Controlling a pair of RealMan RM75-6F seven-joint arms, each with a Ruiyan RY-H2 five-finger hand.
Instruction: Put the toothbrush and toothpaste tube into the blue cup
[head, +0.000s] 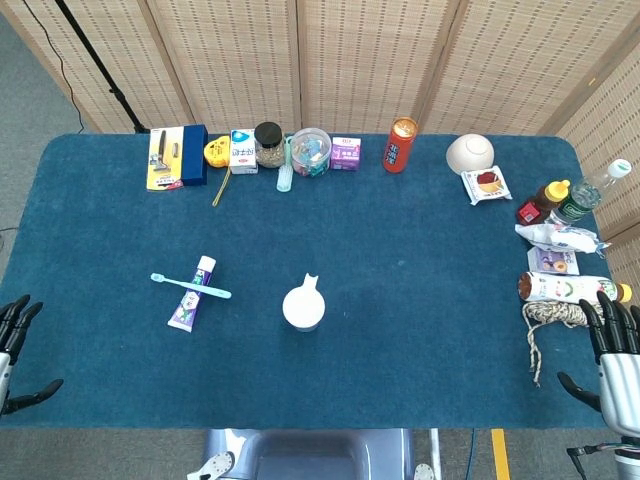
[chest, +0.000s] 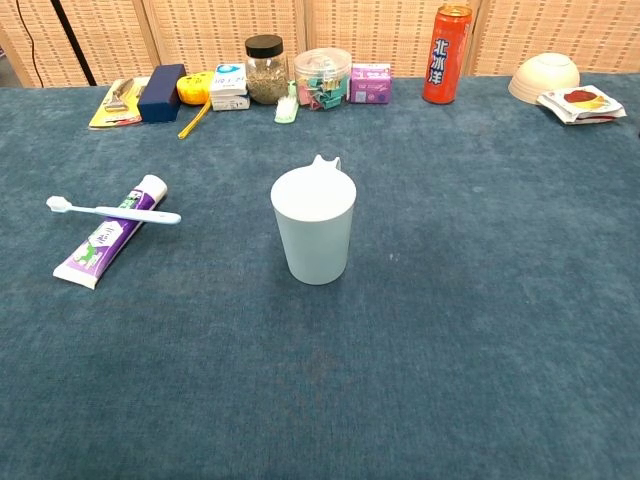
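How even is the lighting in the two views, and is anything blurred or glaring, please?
Head view: soft, even light, faint shadows, the toothbrush sharp. Chest view: the cup crisp with only a faint shadow, no glare on the red can; the far row slightly softer.

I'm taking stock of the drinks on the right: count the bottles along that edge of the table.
3, maybe more hidden. A clear bottle with a white cap at the far right edge, a brown yellow-capped bottle beside it, and a bottle lying on its side nearer the right hand.
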